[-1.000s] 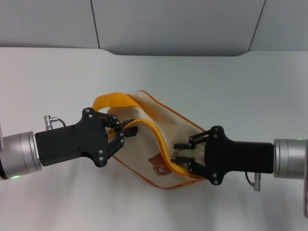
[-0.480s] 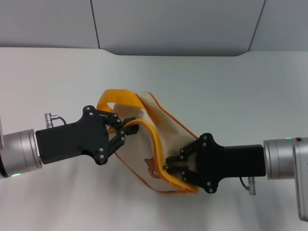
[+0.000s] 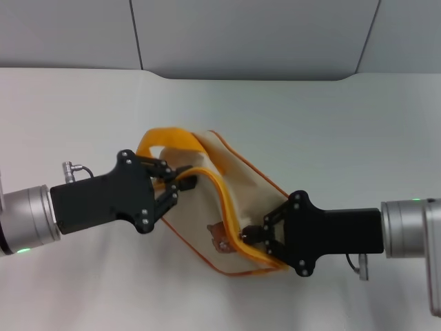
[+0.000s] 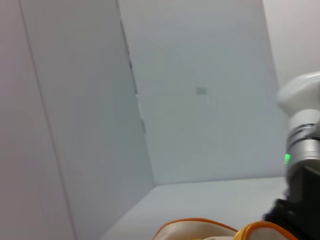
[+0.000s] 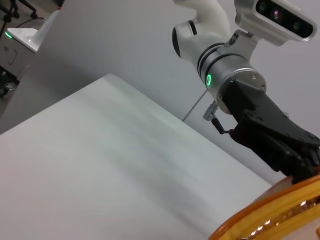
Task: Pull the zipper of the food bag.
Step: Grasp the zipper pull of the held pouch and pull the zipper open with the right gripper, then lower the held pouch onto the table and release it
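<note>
The beige food bag (image 3: 241, 181) with orange piping lies on the white table, its yellow loop handle (image 3: 164, 136) at the far left end. The yellow-orange zipper (image 3: 220, 200) curves along its top edge, and the brown bear picture (image 3: 220, 238) shows below it. My left gripper (image 3: 180, 184) is shut on the bag's left end by the zip band. My right gripper (image 3: 251, 234) is shut on the zipper at the bag's near right part; the silver pull tab is hidden between its fingers. The zip band also shows in the right wrist view (image 5: 280, 215).
The white table (image 3: 331, 124) extends all round the bag, with a grey wall (image 3: 248, 34) behind. The right wrist view shows my left arm (image 5: 260, 120). The left wrist view shows the bag's rim (image 4: 200, 227) and my right arm (image 4: 302, 145).
My right gripper has moved left to the zipper and closed its fingers on it, then drawn slightly back right. The bag's near end has shifted left. The left gripper has kept its hold.
</note>
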Available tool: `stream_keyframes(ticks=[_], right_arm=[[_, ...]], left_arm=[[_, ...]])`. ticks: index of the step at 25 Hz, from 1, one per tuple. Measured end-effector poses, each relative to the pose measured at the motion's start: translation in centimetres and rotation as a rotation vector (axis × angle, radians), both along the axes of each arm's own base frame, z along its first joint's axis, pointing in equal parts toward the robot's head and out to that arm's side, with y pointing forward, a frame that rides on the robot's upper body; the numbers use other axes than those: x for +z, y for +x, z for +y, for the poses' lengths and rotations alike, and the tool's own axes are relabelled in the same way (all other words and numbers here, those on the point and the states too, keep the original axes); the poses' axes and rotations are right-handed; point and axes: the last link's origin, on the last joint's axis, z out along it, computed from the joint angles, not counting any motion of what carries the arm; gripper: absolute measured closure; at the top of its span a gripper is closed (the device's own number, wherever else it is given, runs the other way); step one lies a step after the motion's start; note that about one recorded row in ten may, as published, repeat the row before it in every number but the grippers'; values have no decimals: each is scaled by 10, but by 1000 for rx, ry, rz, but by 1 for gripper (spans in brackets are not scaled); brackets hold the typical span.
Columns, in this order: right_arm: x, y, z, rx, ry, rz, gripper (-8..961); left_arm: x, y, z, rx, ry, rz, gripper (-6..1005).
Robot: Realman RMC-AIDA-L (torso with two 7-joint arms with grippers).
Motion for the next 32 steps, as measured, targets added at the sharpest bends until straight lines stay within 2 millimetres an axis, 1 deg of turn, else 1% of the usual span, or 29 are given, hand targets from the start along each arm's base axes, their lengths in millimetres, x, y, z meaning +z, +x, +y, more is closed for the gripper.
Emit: stream_keyframes(ticks=[2, 7, 10, 13, 15, 18, 20, 23, 24, 25, 26, 29, 32], right_arm=[[2, 7, -4, -14, 6, -9, 955], [14, 28, -17, -74, 34, -33, 924], [21, 36, -23, -120, 49, -26, 905], [29, 41, -24, -165, 83, 20, 886], [35, 40, -25, -205, 81, 74, 874], [42, 36, -23, -302, 24, 144, 855], [48, 37, -19, -380, 4, 191, 842], [58, 39, -15, -477, 8, 325, 824], [65, 39, -10, -546, 23, 444, 817], [65, 39, -10, -546, 23, 444, 811], [66, 40, -9, -576, 24, 486, 805], [66, 39, -6, -650, 4, 574, 668], [64, 38, -7, -682, -26, 597, 540]], left_arm=[[2, -2, 3, 33, 32, -19, 885], [8, -12, 7, 131, 86, -57, 884], [10, -15, 8, 162, 84, -63, 884], [9, -15, 8, 178, 82, -74, 883], [8, -15, 8, 197, 85, -89, 883], [7, -18, 7, 244, 100, -129, 882], [5, -24, 3, 315, 120, -194, 882], [-2, -32, -6, 396, 125, -255, 881], [-6, -33, -10, 420, 118, -268, 881], [-10, -35, -13, 438, 111, -276, 881], [-14, -36, -16, 457, 102, -283, 881], [-25, -41, -25, 525, 85, -307, 880], [-28, -46, -31, 558, 87, -312, 880]])
